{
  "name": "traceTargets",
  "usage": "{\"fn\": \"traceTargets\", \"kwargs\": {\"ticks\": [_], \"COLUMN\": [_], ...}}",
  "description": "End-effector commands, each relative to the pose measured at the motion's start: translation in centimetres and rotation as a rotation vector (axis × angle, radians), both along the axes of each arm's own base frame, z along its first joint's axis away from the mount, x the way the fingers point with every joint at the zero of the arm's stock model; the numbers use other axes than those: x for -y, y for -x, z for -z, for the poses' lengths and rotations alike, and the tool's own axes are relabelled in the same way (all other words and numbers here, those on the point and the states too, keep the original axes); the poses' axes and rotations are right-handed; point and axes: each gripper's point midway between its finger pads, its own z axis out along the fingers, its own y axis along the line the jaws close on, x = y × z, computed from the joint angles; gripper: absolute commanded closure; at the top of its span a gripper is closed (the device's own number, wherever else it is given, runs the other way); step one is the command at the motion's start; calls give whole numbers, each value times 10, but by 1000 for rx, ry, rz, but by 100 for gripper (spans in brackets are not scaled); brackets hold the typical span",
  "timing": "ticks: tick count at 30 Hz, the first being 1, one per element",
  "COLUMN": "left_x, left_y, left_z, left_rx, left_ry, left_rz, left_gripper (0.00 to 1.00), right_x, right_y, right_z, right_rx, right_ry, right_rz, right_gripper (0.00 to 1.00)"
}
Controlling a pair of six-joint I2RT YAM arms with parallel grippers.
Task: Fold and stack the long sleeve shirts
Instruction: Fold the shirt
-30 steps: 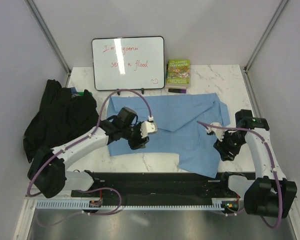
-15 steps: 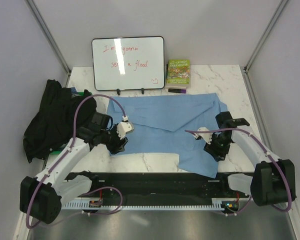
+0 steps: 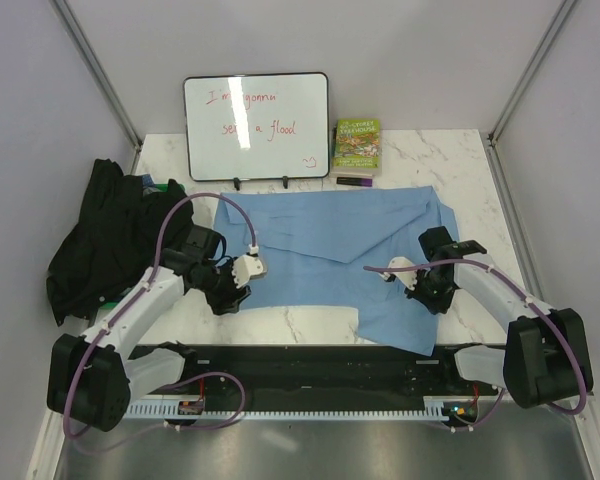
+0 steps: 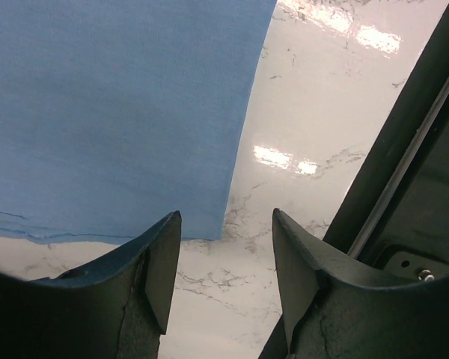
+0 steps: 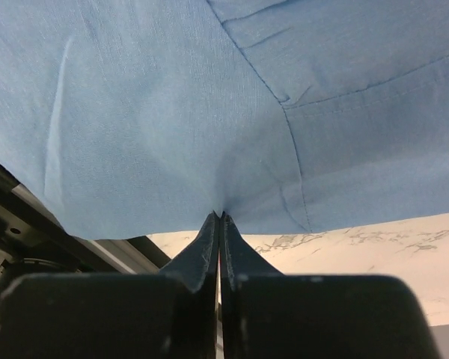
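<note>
lying flat on the table, the light blue shirt reads as thin, limp and light, best held at edges and corners; right gripper pinches its near-right edge, left gripper stands spread at its near-left corner, black shirt heaped at left.

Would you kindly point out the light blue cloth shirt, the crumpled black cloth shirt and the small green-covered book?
light blue cloth shirt (image 3: 320, 235): top external view, flat middle.
crumpled black cloth shirt (image 3: 105, 235): top external view, heap's middle.
small green-covered book (image 3: 357, 146): top external view, front cover.
</note>
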Motion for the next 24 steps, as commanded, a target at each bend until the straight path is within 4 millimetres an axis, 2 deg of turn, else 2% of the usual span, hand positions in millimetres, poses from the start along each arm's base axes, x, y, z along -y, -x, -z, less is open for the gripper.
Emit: {"fn": "traceTargets", "kwargs": {"ticks": [1,4,9,15,19,22,23,24], "left_x": [-9,-17,-24,-25,-25,-26,-26,-27], "left_y": [-7,-5,-13,-19,-14,-10,-10,-9], "left_z": [0,10,20,35,44,50,50,49], "left_rx": [90,124,207,255,250,251,256,263], "left_ry": [-55,-96,-138,-178,-192,-195,-201,-200], "left_rz": [101,141,170,235,282,299,307,305], "left_gripper": [44,46,48,49,51,60,70,76], "right_x": [-2,-3,-4,-2,-1,-1,-1,-1], "right_y": [-10,-12,-13,-12,-10,-9,-8,-8], "right_z": [-10,-14,-16,-19,-20,-21,-21,-23], "right_rx": [37,43,48,53,52,53,51,58], "right_ry": [1,-5,-10,1,2,0,2,2], "right_rz": [21,30,30,39,45,48,48,46], "right_gripper": [100,100,100,100,100,100,100,100]}}
